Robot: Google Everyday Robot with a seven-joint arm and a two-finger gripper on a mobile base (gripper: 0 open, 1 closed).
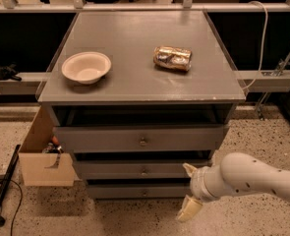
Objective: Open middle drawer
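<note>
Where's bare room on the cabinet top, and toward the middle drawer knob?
Cabinet top: free between bowl and crushed can, and along the back. Gripper, open, sits low right of the middle drawer; nothing lies between it and the knob. Cardboard box crowds the left.

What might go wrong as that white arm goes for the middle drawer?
The hand hangs open, low at the cabinet's right, off to the side of the middle drawer. Its knob is small, so the fingers may miss or slip off. The bottom drawer's knob sits close below; the hand might take that one. A hard tug might jolt the bowl and can on top.
</note>
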